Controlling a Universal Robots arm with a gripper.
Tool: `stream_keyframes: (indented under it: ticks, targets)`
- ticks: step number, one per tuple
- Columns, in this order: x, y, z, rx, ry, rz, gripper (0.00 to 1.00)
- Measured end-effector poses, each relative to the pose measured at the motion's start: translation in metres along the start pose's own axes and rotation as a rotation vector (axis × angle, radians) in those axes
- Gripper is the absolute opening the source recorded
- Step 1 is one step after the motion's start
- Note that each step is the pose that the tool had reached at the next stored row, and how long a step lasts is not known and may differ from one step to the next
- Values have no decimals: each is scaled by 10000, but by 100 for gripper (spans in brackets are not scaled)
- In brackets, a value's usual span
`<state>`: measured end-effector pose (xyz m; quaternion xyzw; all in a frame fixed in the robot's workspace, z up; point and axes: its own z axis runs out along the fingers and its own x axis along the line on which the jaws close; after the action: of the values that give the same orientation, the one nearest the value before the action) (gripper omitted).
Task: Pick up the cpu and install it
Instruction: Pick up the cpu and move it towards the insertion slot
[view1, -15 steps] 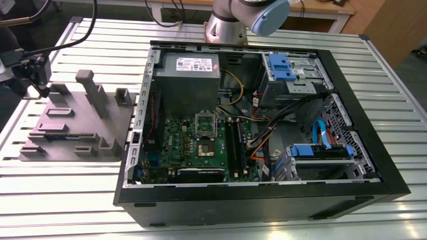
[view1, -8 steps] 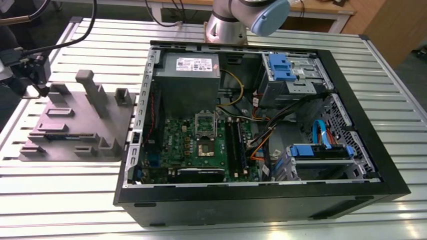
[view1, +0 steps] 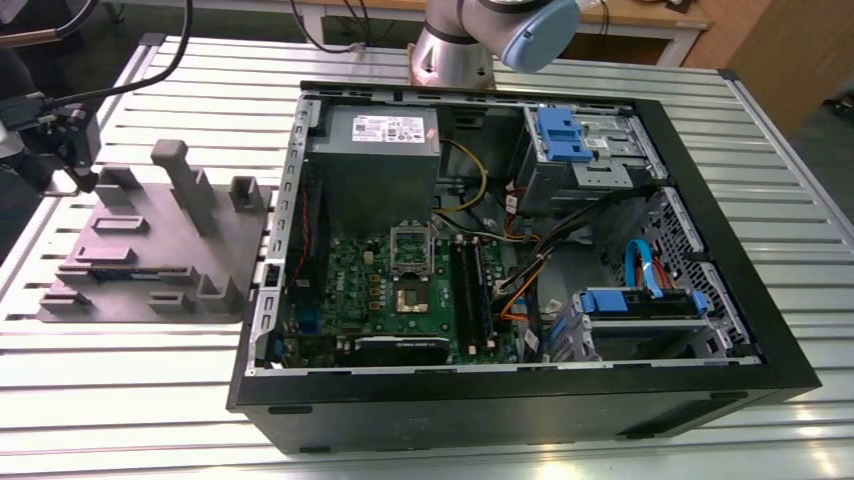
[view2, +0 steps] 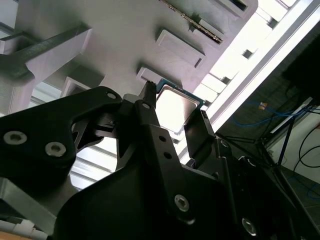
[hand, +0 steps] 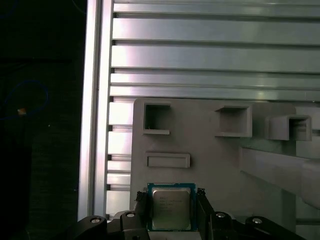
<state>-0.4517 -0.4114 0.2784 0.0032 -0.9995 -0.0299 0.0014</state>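
Note:
The cpu, a small square chip with a shiny metal top and green rim, sits between my two black fingers in both wrist views. My gripper is shut on the cpu, one fingertip against each side edge, over a corner of the grey fixture block. In the exterior view my gripper hangs at the far left, over the far left corner of the fixture block. The open motherboard socket lies inside the computer case, with its metal frame raised.
The open computer case takes up the middle and the exterior view's right, with drive bays, cables and a power supply inside. The arm's base stands behind it. The fixture block has upright posts. The table is ribbed aluminium.

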Motion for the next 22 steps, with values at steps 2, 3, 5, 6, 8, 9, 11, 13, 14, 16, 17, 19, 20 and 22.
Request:
stream_keyframes:
  ticks: [2, 3, 5, 6, 8, 9, 11, 13, 14, 16, 17, 19, 20, 22]
  targets:
    - [0, 0, -6, 1, 1, 0, 47]
    - [0, 1, -9, 1, 0, 0, 47]
    - [0, 1, -15, 1, 0, 0, 47]
    - [0, 1, -18, 1, 0, 0, 47]
    - [0, 1, -21, 0, -2, 0, 47]
    - [0, 1, -24, 1, -1, 0, 47]
    - [0, 2, -29, 1, 0, 0, 47]
    - [0, 2, -38, 0, -1, 0, 47]
    - [0, 3, -42, 1, -1, 0, 47]
    - [0, 3, -46, 1, 0, 0, 47]
    - [0, 3, -49, 1, 1, 0, 47]
    - [0, 3, -57, 2, 1, 0, 47]
    - [0, 4, -62, 1, 1, 0, 47]
    - [0, 4, -72, 1, 0, 0, 47]
